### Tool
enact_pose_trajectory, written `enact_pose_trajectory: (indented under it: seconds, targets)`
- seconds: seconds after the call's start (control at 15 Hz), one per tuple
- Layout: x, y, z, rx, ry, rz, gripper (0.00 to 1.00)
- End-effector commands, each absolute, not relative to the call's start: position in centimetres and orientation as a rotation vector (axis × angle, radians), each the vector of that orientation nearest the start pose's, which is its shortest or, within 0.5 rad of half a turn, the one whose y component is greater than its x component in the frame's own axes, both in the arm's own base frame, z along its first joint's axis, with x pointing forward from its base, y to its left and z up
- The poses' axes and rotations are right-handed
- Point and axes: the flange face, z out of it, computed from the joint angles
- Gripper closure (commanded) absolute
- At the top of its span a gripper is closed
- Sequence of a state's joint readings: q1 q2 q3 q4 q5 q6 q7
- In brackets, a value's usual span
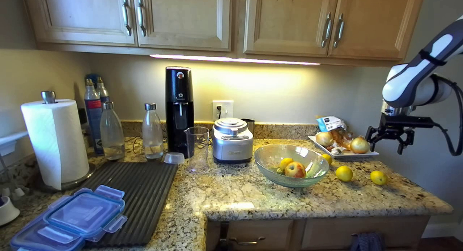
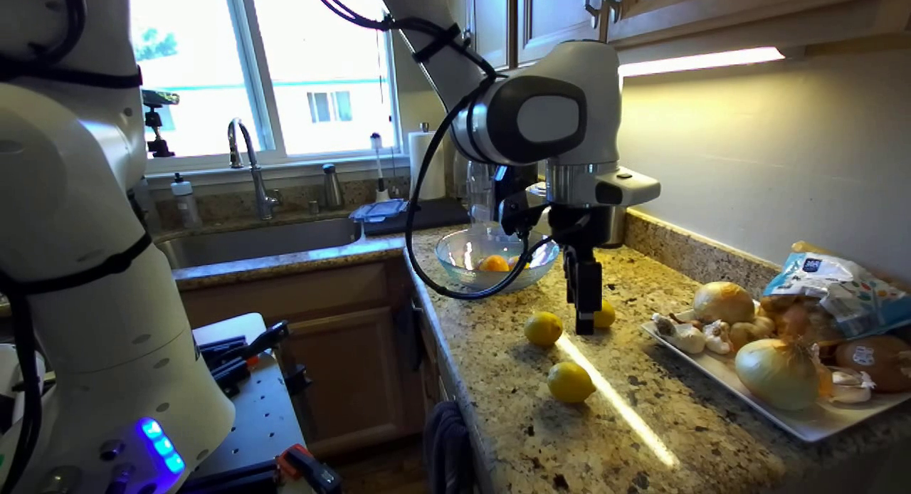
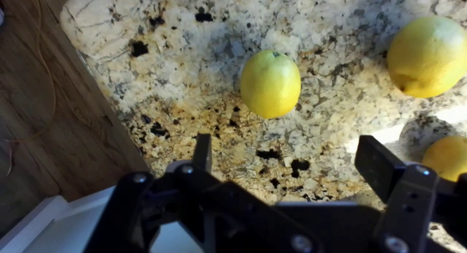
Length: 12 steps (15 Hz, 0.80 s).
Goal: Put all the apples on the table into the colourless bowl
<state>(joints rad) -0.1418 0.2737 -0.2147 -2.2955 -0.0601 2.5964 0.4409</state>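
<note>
Fingers [image 3: 201, 154] closest to the wrist camera: spread apart, released, hanging above the counter [image 1: 224, 193]. Three yellow fruits [image 3: 270, 84] lie loose on the counter; in an exterior view all sit right of the glass bowl [image 1: 267, 164]: one near it, partly hidden by its rim, the next nearer the camera, the last farthest right. Bowl holds a red-yellow apple [image 1: 295, 170] and another yellow fruit [image 1: 286, 162]. Left of the bowl there, a silver food processor [image 1: 232, 146]. At right in both exterior views, a white plate [image 2: 818, 421] with onions [image 2: 776, 373] and garlic [image 2: 683, 335].
</note>
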Motion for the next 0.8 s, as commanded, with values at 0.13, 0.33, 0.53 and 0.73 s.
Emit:
enact_pose_trajectory:
  seconds: [0.13, 0.33, 0.53, 0.73]
  targets:
    - [50.0, -18.8, 22.1, -3.007, 1.195, -0.028, 0.0]
    - [50.2, -18.9, 21.7, -3.009, 1.198, -0.025, 0.0]
    - [50.3, -19.0, 21.8, -3.008, 1.199, -0.027, 0.0]
    - [50.2, -19.2, 20.5, -2.992, 1.237, -0.01, 0.0]
